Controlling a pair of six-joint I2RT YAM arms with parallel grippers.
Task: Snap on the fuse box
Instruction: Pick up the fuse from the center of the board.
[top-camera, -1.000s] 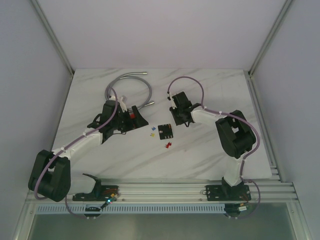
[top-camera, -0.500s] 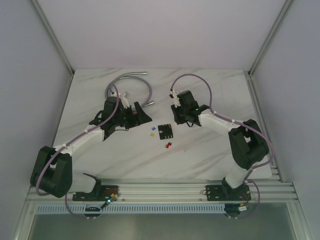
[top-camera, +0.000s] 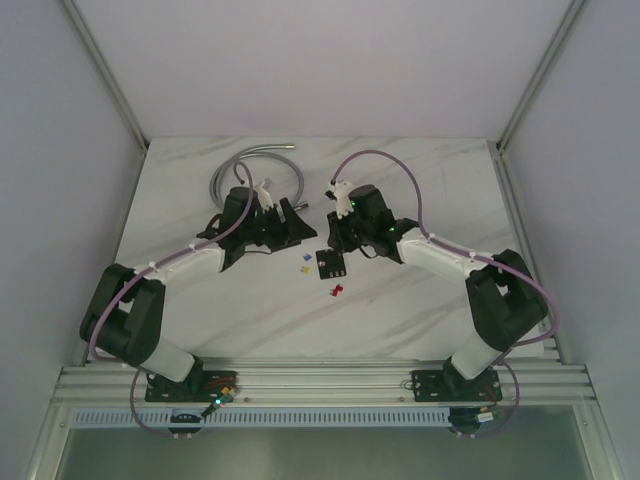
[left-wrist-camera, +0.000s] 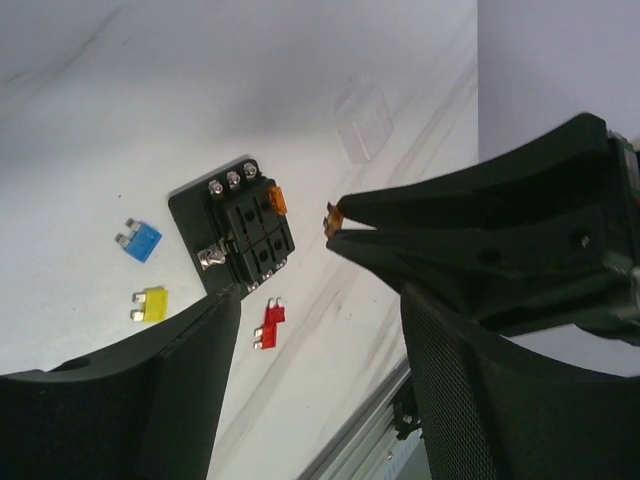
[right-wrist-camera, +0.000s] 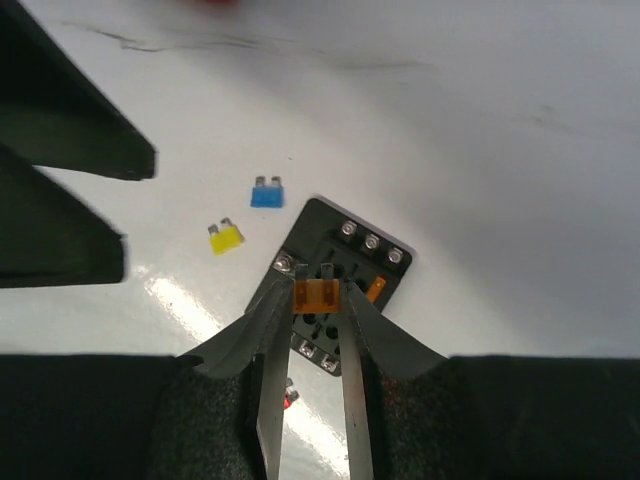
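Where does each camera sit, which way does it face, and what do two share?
Top external: above and behind the bases, looking down on the table; left arm, right arm whole.
Left wrist: on the left arm, angled down at the fuse box and right gripper; own fingers at bottom.
Right wrist: on the right arm, looking down on the fuse box; its fingers pinch an orange fuse.
Shared: fuse box, in all three.

Your top view looks down from high at the near edge over the whole surface (top-camera: 400, 300). Both wrist views sit close, angled downward, sharing the fuse box (left-wrist-camera: 245, 235).
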